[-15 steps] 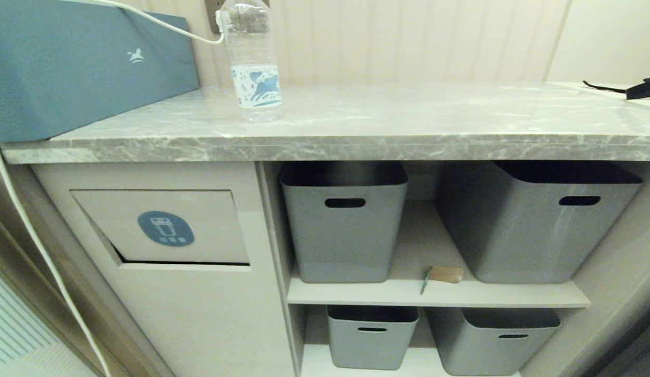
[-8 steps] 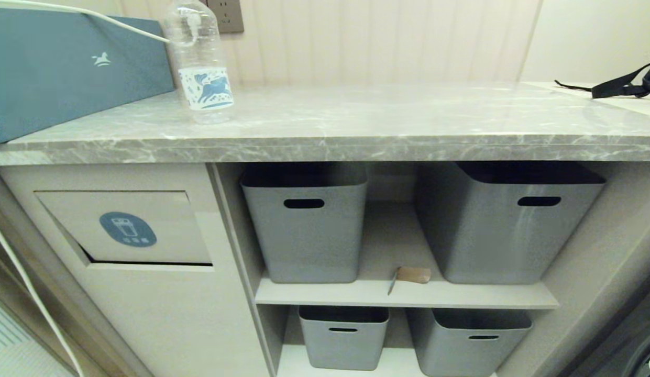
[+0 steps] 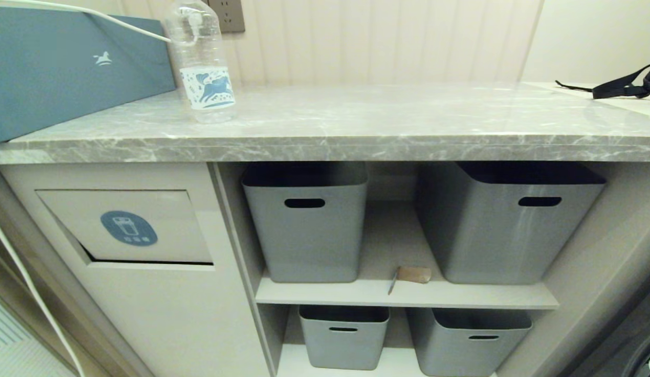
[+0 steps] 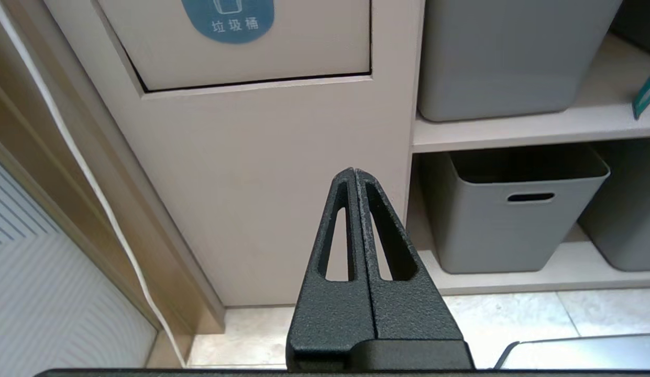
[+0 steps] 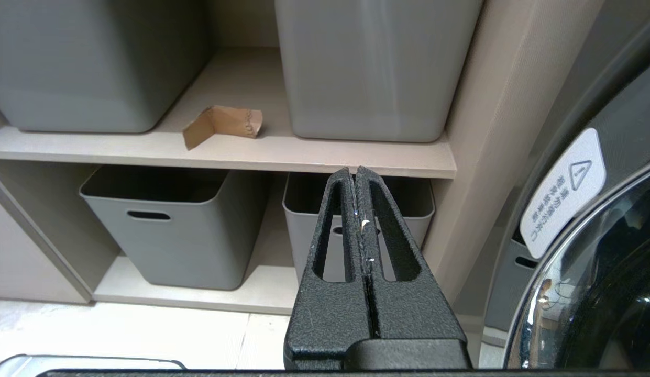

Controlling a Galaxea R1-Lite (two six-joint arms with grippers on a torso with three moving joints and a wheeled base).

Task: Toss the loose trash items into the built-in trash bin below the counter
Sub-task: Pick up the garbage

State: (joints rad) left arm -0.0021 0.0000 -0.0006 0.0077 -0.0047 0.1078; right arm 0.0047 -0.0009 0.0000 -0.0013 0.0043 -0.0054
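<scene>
The whole view has slid sideways and now settles: the robot has driven, nothing on the counter (image 3: pixel 356 120) moved. Bottle (image 3: pixel 201 68) stands near its front edge on the left, scrap (image 5: pixel 222 125) on the shelf's front edge. Left gripper (image 4: pixel 354 175) hangs closed, empty, before the bin (image 3: pixel 128 228), right gripper closed before the lower tubs.

The wall (image 3: pixel 387 42) behind is pale with thin up-and-down lines and has a plug socket (image 3: pixel 226 14). The floor (image 4: pixel 513 319) has light shiny tiles. Grey tubs (image 3: pixel 306 220) sit on pale shelves (image 3: pixel 408 296).
</scene>
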